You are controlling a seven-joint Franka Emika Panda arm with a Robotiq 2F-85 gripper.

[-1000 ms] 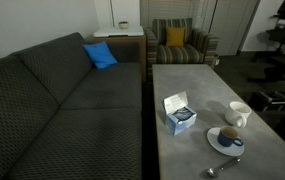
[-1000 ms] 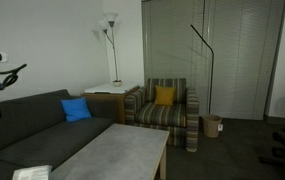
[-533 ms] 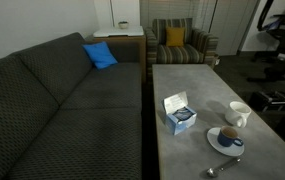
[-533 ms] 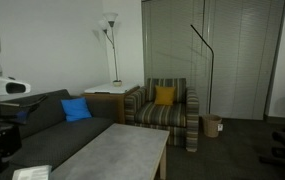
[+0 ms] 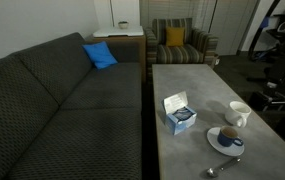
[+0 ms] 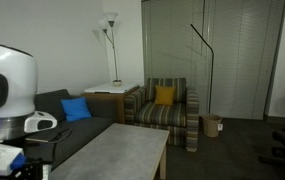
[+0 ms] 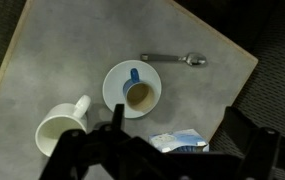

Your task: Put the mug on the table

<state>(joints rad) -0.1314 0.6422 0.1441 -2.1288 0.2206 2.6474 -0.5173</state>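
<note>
The dark blue mug (image 7: 140,92) stands upright on a white round plate (image 7: 115,78) on the grey coffee table (image 7: 62,60); it also shows in an exterior view (image 5: 229,136). In the wrist view my gripper (image 7: 174,126) is open and empty. It hangs well above the table, its two dark fingers either side of the tissue box (image 7: 178,142). The mug lies beyond the fingertips, apart from them. The white arm (image 6: 7,85) fills the left of an exterior view.
A white cup (image 7: 62,125) lies beside the plate and a spoon (image 7: 177,60) lies near the table's corner. A tissue box (image 5: 179,113) stands mid-table. A dark sofa (image 5: 62,110) runs along the table, with a striped armchair (image 5: 177,45) at the far end.
The arm has swung further into the exterior views and now looms large at the left of one. The mug, plate, cup and tissue box have not moved.
</note>
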